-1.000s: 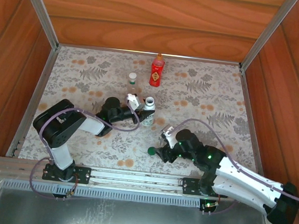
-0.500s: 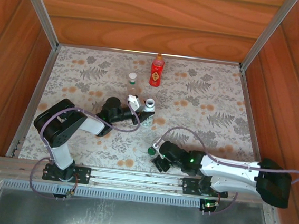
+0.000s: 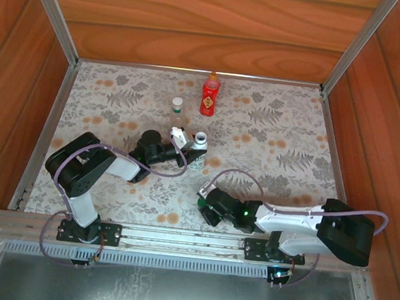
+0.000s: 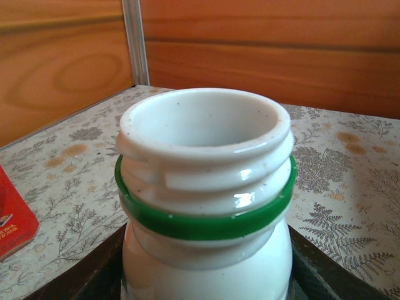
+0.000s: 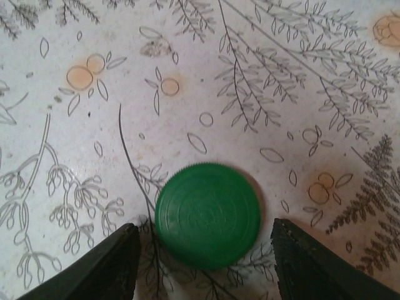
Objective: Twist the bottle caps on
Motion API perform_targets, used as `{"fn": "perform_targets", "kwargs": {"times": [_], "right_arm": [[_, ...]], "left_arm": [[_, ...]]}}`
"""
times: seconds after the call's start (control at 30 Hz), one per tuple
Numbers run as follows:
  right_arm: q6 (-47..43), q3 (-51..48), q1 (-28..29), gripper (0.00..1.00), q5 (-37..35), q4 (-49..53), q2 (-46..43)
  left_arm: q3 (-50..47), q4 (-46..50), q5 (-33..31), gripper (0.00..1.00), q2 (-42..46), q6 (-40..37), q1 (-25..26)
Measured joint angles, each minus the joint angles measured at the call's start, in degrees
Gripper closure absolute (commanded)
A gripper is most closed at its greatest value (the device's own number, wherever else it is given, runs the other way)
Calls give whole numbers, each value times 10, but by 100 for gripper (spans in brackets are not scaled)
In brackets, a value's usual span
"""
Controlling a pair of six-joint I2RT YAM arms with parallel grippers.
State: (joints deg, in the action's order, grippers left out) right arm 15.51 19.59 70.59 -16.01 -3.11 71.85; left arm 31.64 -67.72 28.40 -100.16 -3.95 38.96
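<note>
2 capped bottles (image 3: pixel 209 94) (image 3: pixel 177 111), 1 uncapped white bottle (image 4: pixel 206 187), 1 loose green cap (image 5: pixel 207 215)

Counter (image 3: pixel 119 107): covered in a pale cloth printed with grey ferns and small orange blossoms; the same print is seen close up in the right wrist view.

Enclosure: wood-grain panels on three sides: back wall (image 3: pixel 205 23), left wall (image 3: pixel 6 103), right wall (image 3: pixel 392 140). Silver metal posts (image 3: pixel 54 12) rise at the two far corners.

Near edge: metal rail (image 3: pixel 177 241), with a dull grey metal sheet (image 3: pixel 172 289) below it.

Light: even, warm. Shadows soft.
</note>
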Motion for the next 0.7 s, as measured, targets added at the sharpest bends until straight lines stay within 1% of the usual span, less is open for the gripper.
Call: {"fn": "perform_targets", "kwargs": {"times": [0.2,0.43,0.57,0.7], "right_arm": [[0,0,0,50,-5,-46,26],[1,-2,0,60,-5,-53,27],[1,-2,0,62,-3,-50,24],[1,-3,0,63,0,-38,14]], "left_arm": [[0,0,2,47,0,0,-2],[0,0,4,47,0,0,-2],[0,0,4,47,0,0,-3],[0,0,5,48,0,0,-3]]}}
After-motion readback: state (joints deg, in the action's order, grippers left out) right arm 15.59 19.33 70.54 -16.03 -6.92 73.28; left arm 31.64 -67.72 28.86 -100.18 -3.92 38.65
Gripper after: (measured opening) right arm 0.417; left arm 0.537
